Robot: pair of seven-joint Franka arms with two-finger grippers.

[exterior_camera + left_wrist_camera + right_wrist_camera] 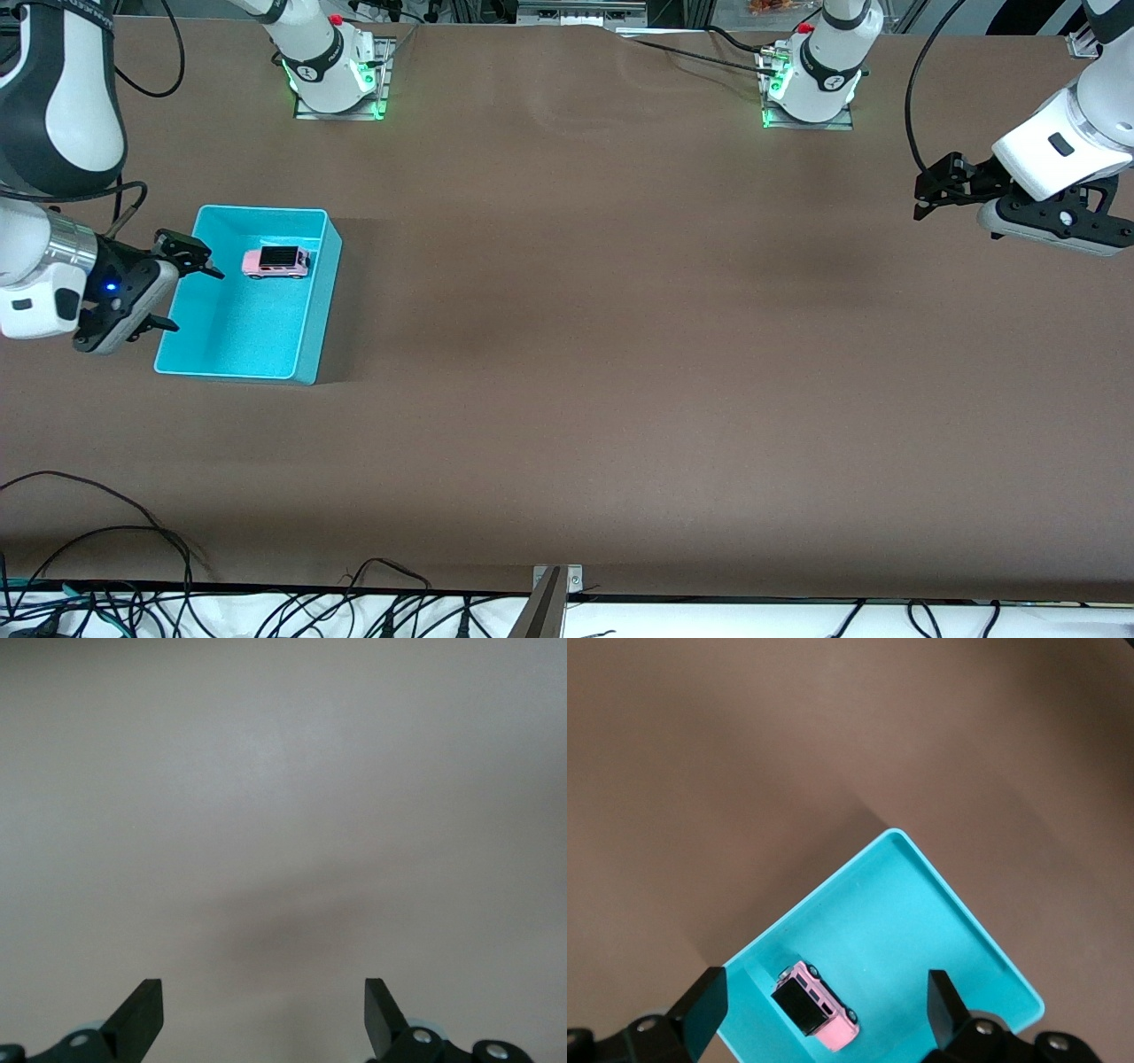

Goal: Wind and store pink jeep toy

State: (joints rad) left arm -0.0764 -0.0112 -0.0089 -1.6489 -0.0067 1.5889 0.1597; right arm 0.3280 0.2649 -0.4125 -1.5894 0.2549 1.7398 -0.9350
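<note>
The pink jeep toy [276, 261], with a pale pink body and black roof, lies inside the turquoise bin [239, 328], in the part farther from the front camera. My right gripper [195, 299] is open and empty, in the air over the bin's wall at the right arm's end of the table. In the right wrist view the jeep [817, 1005] lies on the bin's floor [904, 921] between the open fingers [704, 1001], well below them. My left gripper [930, 190] is open and empty, waiting over bare table at the left arm's end; its wrist view shows only the fingers [142, 1010] and tabletop.
The brown table [620, 354] holds only the bin. The two arm bases [332, 71] [811, 80] stand along the edge farthest from the front camera. Cables [133, 549] and a metal bracket [551, 594] lie along the nearest edge.
</note>
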